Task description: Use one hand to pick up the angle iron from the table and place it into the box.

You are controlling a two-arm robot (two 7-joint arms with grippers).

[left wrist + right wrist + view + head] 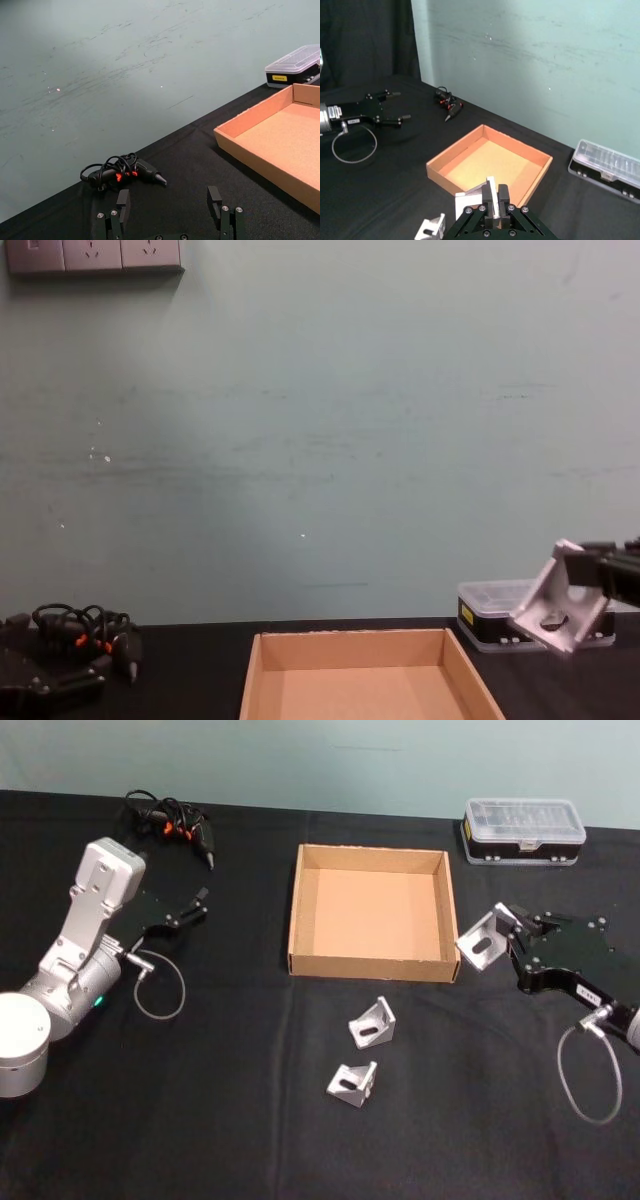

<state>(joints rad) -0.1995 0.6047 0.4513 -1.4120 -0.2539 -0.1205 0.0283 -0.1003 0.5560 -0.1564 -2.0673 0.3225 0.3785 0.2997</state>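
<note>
My right gripper (508, 927) is shut on a silver angle iron (481, 942) and holds it in the air just beyond the right wall of the brown cardboard box (299, 910). The right wrist view shows that angle iron (482, 196) pinched between the fingers (503, 196), with the box (450, 159) ahead and below. In the chest view the angle iron (556, 613) hangs tilted to the right of the box. Two more angle irons (373, 1022) (352, 1083) lie on the table (230, 1120) in front of the box. My left gripper (196, 906) rests open at the left.
A clear-lidded black plastic case (523, 830) stands at the back right. A tangle of black cables with orange bits (170, 820) lies at the back left, just beyond the left gripper (169, 206). Grey cable loops hang from both wrists.
</note>
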